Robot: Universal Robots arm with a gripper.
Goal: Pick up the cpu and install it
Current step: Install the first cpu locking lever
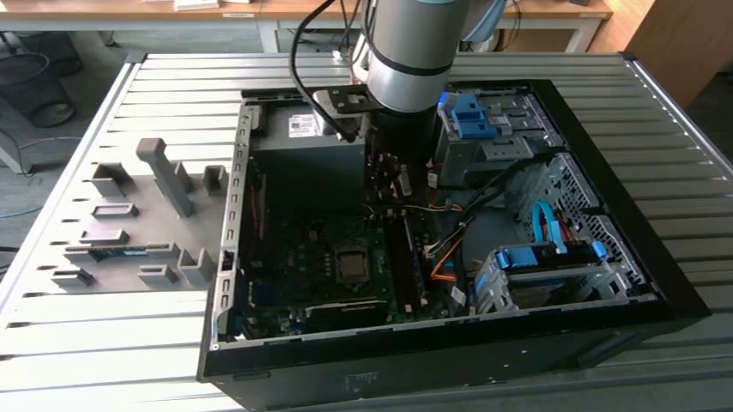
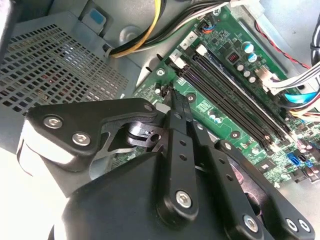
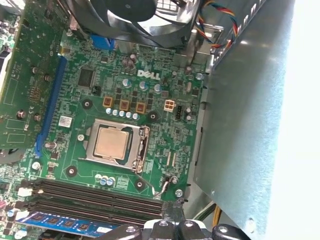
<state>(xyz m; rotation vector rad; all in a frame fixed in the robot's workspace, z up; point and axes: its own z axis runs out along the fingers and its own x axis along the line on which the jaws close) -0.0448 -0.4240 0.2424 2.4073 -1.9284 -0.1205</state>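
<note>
Slatted grey metal surface (image 1: 103, 343) under everything, desks (image 1: 229, 13) in the background, pretty standard lab setup. Closest to the exterior camera is the open computer case (image 1: 458, 360) lying on its side so the motherboard (image 1: 292, 266) faces up, which makes sense for an arm that reaches in from above.

In the first wrist view the cpu (image 3: 112, 142) looks like it's already sitting in its socket (image 3: 116, 143), dull metal top up, square in the frame. The socket's retention lever (image 3: 165, 186) seems to be swung out loose at the corner, so I'd guess it isn't clamped down yet, though that's a judgement call from this angle. RAM slots (image 3: 90, 192) run just beside the socket, and the fan (image 3: 130, 15) sits beyond it.

Over on the exterior view's left, grey fixture blocks (image 1: 126, 232) sit on the surface beside the case, presumably there to hold parts at known spots.

Further back the arm (image 1: 407, 51) comes straight down into the case next to the power supply box (image 1: 304, 137). The end effector (image 2: 175, 100) hangs above the board with its fingers pinched together and nothing between them that I can see
</note>
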